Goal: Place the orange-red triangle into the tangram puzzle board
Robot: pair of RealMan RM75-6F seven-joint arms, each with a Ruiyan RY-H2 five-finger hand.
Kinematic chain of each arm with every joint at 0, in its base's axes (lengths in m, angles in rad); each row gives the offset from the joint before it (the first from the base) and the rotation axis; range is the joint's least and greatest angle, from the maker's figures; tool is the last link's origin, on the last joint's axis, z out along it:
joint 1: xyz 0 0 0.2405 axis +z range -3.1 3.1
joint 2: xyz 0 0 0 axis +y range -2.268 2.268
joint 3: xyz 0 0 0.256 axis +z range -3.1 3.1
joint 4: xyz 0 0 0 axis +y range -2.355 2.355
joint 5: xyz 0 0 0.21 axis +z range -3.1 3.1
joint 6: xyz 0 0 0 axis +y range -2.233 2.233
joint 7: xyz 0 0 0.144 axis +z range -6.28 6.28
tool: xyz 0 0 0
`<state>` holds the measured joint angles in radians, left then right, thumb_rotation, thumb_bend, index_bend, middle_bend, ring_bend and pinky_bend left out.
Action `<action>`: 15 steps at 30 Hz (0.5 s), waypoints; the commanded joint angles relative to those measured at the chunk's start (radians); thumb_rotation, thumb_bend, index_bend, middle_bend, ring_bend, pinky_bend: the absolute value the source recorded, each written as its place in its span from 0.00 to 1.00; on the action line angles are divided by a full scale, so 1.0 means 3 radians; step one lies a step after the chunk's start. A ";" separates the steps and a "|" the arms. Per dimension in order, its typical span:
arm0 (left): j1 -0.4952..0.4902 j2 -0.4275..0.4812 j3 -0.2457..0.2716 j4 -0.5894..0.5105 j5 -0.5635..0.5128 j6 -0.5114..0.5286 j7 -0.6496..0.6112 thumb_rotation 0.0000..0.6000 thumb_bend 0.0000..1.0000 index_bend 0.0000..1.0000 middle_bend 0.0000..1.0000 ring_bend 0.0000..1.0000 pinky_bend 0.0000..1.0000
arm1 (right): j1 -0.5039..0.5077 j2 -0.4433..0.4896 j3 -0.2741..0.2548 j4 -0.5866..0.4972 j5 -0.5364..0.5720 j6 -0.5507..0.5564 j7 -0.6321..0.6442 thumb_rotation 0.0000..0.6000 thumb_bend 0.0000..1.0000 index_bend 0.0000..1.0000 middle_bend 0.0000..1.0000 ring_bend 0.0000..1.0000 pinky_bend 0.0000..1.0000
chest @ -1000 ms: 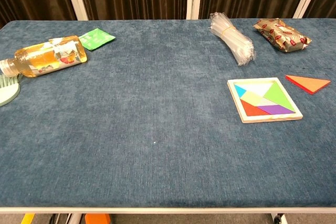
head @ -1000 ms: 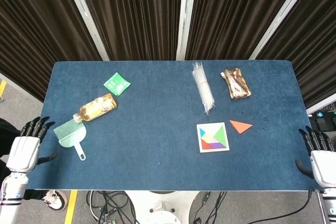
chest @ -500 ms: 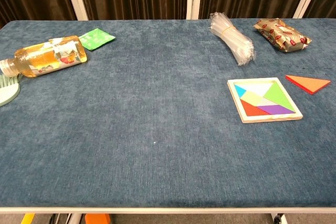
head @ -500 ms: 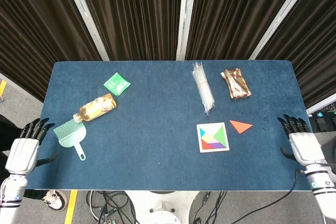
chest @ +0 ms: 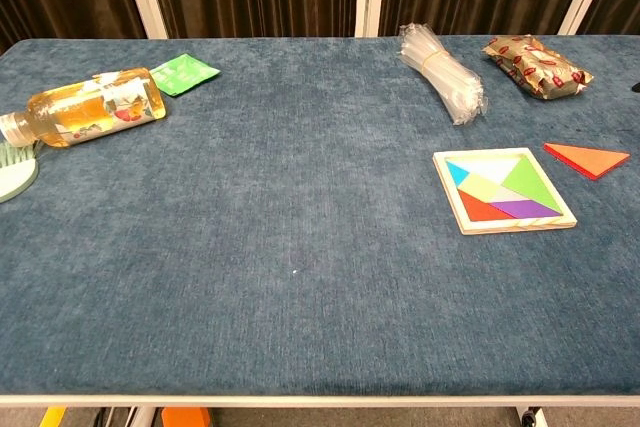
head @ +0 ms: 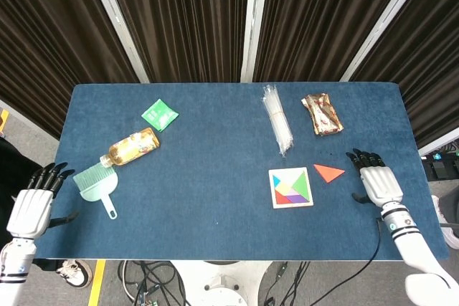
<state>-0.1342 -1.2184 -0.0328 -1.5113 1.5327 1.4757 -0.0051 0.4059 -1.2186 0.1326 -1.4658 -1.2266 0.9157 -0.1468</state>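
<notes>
Fingers spread and empty, your right hand point(head: 379, 183) hovers just right of the orange-red triangle point(head: 328, 173), which lies untouched beside the tangram puzzle board point(head: 291, 188), so grasping and placing are both left for you.

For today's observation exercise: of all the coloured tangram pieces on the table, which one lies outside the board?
The orange-red triangle. It lies alone on the cloth just right of the puzzle board, while every other piece sits inside the frame.
</notes>
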 commanded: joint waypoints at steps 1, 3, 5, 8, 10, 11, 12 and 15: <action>-0.0002 -0.0005 0.0001 0.0013 -0.0011 -0.0014 -0.0011 1.00 0.00 0.19 0.10 0.05 0.14 | 0.0066 -0.0069 0.0003 -0.0005 0.0127 -0.0080 -0.0097 1.00 0.11 0.05 0.00 0.00 0.00; -0.0005 -0.0013 0.0000 0.0029 -0.0023 -0.0029 -0.0028 1.00 0.00 0.19 0.10 0.05 0.14 | 0.0092 -0.0120 0.0001 0.0003 0.0176 -0.0071 -0.0168 1.00 0.11 0.06 0.00 0.00 0.00; -0.0006 -0.0019 0.0001 0.0047 -0.0032 -0.0041 -0.0048 1.00 0.00 0.19 0.10 0.05 0.14 | 0.0112 -0.0163 0.0008 0.0008 0.0208 -0.0057 -0.0201 1.00 0.11 0.09 0.00 0.00 0.00; -0.0010 -0.0030 -0.0001 0.0074 -0.0041 -0.0054 -0.0077 1.00 0.00 0.19 0.10 0.05 0.14 | 0.0149 -0.0227 0.0025 0.0023 0.0248 -0.0034 -0.0237 1.00 0.11 0.15 0.00 0.00 0.00; -0.0009 -0.0035 0.0003 0.0094 -0.0044 -0.0060 -0.0099 1.00 0.00 0.19 0.10 0.05 0.14 | 0.0182 -0.0257 0.0032 0.0038 0.0289 -0.0049 -0.0270 1.00 0.10 0.19 0.00 0.00 0.00; -0.0008 -0.0036 0.0004 0.0104 -0.0044 -0.0061 -0.0112 1.00 0.00 0.19 0.10 0.05 0.14 | 0.0202 -0.0270 0.0037 0.0045 0.0314 -0.0060 -0.0287 1.00 0.10 0.20 0.00 0.00 0.00; -0.0007 -0.0037 0.0004 0.0110 -0.0046 -0.0062 -0.0120 1.00 0.00 0.19 0.10 0.05 0.14 | 0.0215 -0.0279 0.0041 0.0050 0.0332 -0.0066 -0.0298 1.00 0.10 0.20 0.00 0.00 0.00; -0.0002 -0.0040 0.0007 0.0135 -0.0051 -0.0062 -0.0153 1.00 0.00 0.19 0.10 0.05 0.14 | 0.0262 -0.0300 0.0051 0.0066 0.0409 -0.0106 -0.0337 1.00 0.10 0.21 0.00 0.00 0.00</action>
<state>-0.1354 -1.2300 -0.0311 -1.4726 1.5179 1.4571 -0.0494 0.4786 -1.3053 0.1463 -1.4487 -1.1130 0.8900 -0.2418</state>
